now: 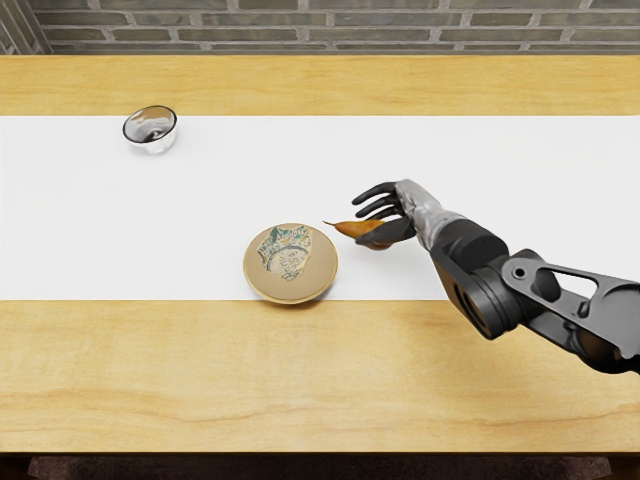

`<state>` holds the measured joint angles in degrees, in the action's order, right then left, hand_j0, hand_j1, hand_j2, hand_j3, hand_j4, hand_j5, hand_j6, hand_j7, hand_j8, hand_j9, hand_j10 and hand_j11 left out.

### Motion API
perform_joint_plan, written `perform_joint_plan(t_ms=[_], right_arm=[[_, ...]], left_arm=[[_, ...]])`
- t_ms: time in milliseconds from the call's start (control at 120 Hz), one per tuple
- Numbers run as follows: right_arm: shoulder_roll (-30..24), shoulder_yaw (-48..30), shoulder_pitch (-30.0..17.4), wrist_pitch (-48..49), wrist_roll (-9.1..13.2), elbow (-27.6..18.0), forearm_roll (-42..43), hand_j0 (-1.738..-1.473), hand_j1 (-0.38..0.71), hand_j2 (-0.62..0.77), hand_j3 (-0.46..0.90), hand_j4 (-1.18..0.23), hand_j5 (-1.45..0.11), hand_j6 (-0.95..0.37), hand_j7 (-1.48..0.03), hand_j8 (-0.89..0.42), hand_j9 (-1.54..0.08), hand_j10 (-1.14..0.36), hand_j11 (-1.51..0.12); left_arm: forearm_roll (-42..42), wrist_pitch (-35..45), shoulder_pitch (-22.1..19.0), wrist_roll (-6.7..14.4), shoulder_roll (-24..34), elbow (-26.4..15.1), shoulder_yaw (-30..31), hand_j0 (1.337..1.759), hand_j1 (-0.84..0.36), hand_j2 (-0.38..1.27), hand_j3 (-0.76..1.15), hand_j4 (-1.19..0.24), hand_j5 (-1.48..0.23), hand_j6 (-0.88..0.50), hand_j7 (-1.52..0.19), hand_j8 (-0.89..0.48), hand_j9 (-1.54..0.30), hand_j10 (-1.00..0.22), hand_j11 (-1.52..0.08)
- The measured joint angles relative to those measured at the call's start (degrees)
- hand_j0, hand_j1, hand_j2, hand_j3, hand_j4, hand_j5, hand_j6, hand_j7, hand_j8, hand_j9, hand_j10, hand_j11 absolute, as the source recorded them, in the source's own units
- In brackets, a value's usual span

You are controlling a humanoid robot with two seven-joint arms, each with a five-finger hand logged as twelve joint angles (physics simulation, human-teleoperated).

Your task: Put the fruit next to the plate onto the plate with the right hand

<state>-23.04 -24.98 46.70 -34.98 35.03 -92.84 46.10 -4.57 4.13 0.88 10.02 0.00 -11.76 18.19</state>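
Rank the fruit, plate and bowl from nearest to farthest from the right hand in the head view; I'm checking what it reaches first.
1. Fruit: right at the right hand, just under its left side.
2. Plate: farther left, a little toward the front edge.
3. Bowl: far left, at the back of the white strip.
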Motion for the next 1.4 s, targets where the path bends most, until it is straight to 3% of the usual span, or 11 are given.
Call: perform_joint_plan(t_ms=[617, 1400], right_arm=[[7.35, 2.81, 2.69, -0.01, 0.0, 2.51, 0.35, -1.657, 0.32, 0.12, 0.0, -0.62, -0.82, -0.62, -0.81, -0.48, -0.8, -0.47, -0.81], [12.4, 7.22, 7.56, -0.02, -0.02, 6.16, 0.42, -1.658, 0.3, 0.06, 0.0, -0.58, -0.76, -0.58, -0.76, -0.5, -0.75, -0.49, -0.76]], left_arm=[[0.0, 0.0, 0.0, 0.0, 0.0, -0.01, 0.0, 1.658, 0.35, 0.0, 0.0, 0.0, 0.0, 0.0, 0.0, 0.0, 0.0, 0.0, 0.0], [0.0, 0.0, 0.0, 0.0, 0.0, 0.0, 0.0, 1.658, 0.35, 0.0, 0.0, 0.0, 0.0, 0.0, 0.0, 0.0, 0.0, 0.0, 0.0]])
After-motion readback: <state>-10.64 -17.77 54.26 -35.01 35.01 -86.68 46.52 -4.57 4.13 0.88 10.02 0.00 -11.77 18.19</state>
